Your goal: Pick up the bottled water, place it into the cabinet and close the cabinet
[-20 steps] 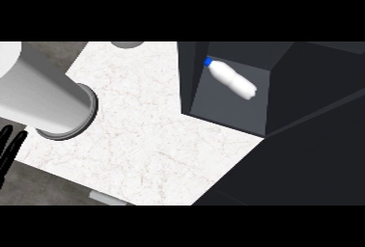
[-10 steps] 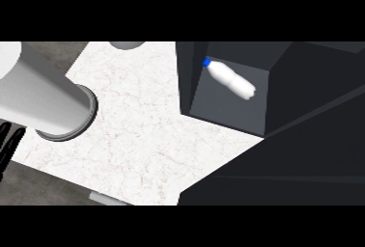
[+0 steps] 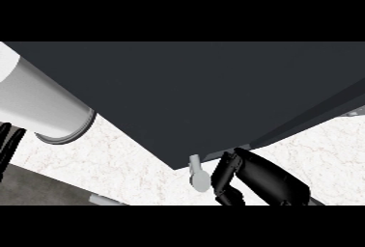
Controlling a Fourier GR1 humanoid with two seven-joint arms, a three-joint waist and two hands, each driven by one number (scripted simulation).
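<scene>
Dark cabinet (image 3: 214, 91) fills 12 o'clock, edge over white desk (image 3: 128, 164). Right hand (image 3: 246, 181) at 5, fingers curled, empty, beside grey handle (image 3: 199, 174). Left hand (image 3: 7, 144) at 9, fingers straight.

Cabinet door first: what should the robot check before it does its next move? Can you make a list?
1. Bottle inside the cabinet: cannot tell, no bottle shows; the dark cabinet door fills the view.
2. Door fully shut: cannot tell, its edge is still over the counter.
3. Right robot hand near the door: ok, it sits just under the door's lower edge.
4. Handle reachable: ok, the grey handle is right beside that hand.
5. Right robot hand free: ok, fingers curled, holding nothing.
6. Left robot hand out of the way: ok, at the view's left edge.
</scene>
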